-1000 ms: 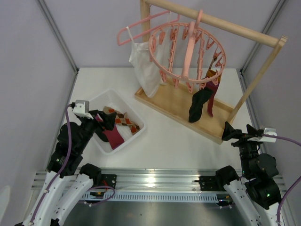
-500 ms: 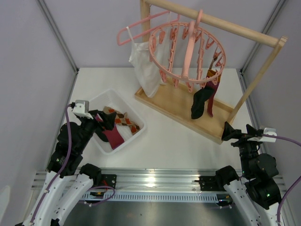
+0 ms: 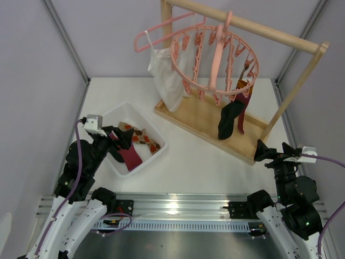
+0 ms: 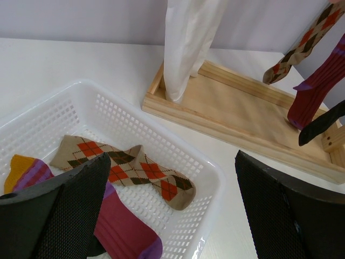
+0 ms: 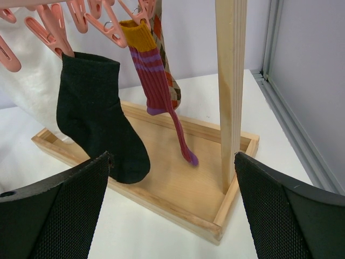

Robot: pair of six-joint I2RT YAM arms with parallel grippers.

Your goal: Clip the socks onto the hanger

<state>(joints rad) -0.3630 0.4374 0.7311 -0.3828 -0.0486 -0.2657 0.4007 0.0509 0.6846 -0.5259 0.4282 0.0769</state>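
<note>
Wooden post (image 5: 230, 97) just beside black sock (image 5: 94, 113), white camisole (image 3: 164, 75) behind.

Rig body: two arms of the same build, white below and black above.
Left arm (image 3: 81, 162) and right arm (image 3: 296, 191): glossy white lower links (image 3: 81, 218) rising from black base blocks (image 3: 110, 200) bolted to a silver rail (image 3: 178, 208); rounded black joint housings above. A purple cable (image 3: 78, 156) loops along each arm. Small white camera box (image 3: 92, 123) near each wrist. Green lamp (image 3: 307, 220) lit on the right arm's housing. Left tool (image 3: 119, 138) and right tool (image 3: 273, 148): two matte black fingers each, pads (image 4: 70, 216) faced with a fine woven-mesh texture and edged by a smooth black rim.
</note>
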